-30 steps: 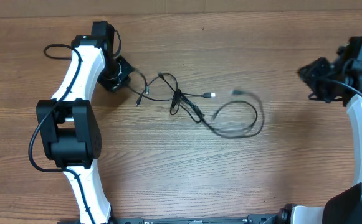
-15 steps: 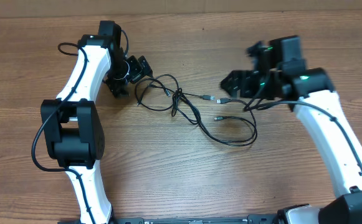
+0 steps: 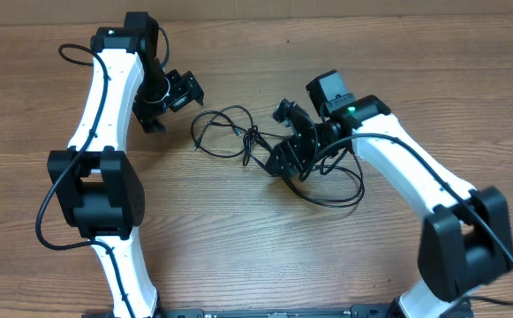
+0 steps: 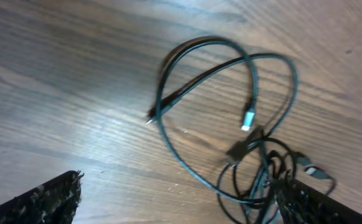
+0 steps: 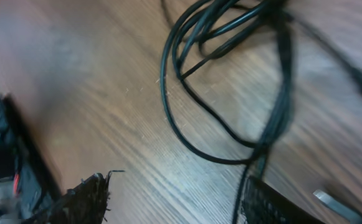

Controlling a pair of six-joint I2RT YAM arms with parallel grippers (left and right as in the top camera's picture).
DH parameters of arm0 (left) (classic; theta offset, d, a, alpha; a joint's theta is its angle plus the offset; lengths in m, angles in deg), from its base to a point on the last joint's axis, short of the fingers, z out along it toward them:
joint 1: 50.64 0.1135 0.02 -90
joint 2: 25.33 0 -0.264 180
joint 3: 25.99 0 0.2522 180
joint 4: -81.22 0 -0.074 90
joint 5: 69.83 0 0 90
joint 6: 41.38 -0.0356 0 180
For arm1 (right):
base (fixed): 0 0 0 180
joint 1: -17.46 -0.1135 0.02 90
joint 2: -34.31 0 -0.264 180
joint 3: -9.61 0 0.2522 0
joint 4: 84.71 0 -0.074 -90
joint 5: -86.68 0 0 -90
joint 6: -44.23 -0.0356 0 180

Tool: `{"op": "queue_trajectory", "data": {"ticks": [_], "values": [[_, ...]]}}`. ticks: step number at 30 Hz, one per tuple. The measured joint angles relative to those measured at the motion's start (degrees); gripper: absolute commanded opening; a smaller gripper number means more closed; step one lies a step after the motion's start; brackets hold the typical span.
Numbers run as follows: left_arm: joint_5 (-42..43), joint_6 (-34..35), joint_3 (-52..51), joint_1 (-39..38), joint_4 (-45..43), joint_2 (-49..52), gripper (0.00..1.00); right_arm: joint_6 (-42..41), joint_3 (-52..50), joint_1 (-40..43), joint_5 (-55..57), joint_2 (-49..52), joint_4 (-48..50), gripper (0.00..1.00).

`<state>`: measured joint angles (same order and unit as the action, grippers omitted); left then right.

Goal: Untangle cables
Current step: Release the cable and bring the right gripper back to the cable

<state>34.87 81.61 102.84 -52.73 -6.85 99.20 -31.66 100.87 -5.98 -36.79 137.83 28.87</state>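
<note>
Wooden surface (image 3: 238, 265), seen from above the rig, with the cables (image 3: 254, 141) lying near its centre. They are several thin black cords in overlapping loops, crossing in one tight knot, with a larger loop trailing toward 4 o'clock.

Left end effector (image 3: 178, 91): at 10 o'clock from the tangle and apart from the cords, its fingers (image 4: 50, 199) spread wide. From its wrist camera the loops lie ahead on the wood, with a small silver plug (image 4: 248, 118) showing among them.

Right end effector (image 3: 291, 140): directly over the 3 o'clock side of the knot, fingers spread. Its own view is blurred and shows black strands running across the wood between the two fingertips, one passing just beside a fingertip. Whether that strand touches it cannot be told
</note>
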Motion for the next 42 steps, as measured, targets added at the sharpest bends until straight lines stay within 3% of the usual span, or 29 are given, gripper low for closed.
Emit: {"op": "queue_trajectory", "data": {"ticks": [11,24,33,39,41,42], "values": [[-1.7,-0.2,0.0,0.0,0.5,0.0,1.00,10.0,0.0,0.0,-9.5,5.5,0.6,0.59],[-1.9,-0.2,0.0,0.0,0.2,0.0,1.00,12.1,-0.1,-0.5,-16.0,11.5,2.8,0.52],[-1.9,-0.2,0.0,0.0,-0.2,0.0,1.00,11.1,-0.1,-4.4,-10.9,11.5,6.8,0.57],[-1.9,-0.2,0.0,0.0,-0.4,0.0,1.00,10.7,-0.1,-10.3,-1.2,11.5,8.9,0.40],[-2.0,-0.2,0.0,0.0,-0.4,0.0,1.00,10.4,-0.1,-12.2,0.6,11.5,9.4,0.31],[-2.0,-0.2,0.0,0.0,-0.3,0.0,1.00,10.2,-0.1,-13.0,1.1,11.5,9.4,0.19]]}}
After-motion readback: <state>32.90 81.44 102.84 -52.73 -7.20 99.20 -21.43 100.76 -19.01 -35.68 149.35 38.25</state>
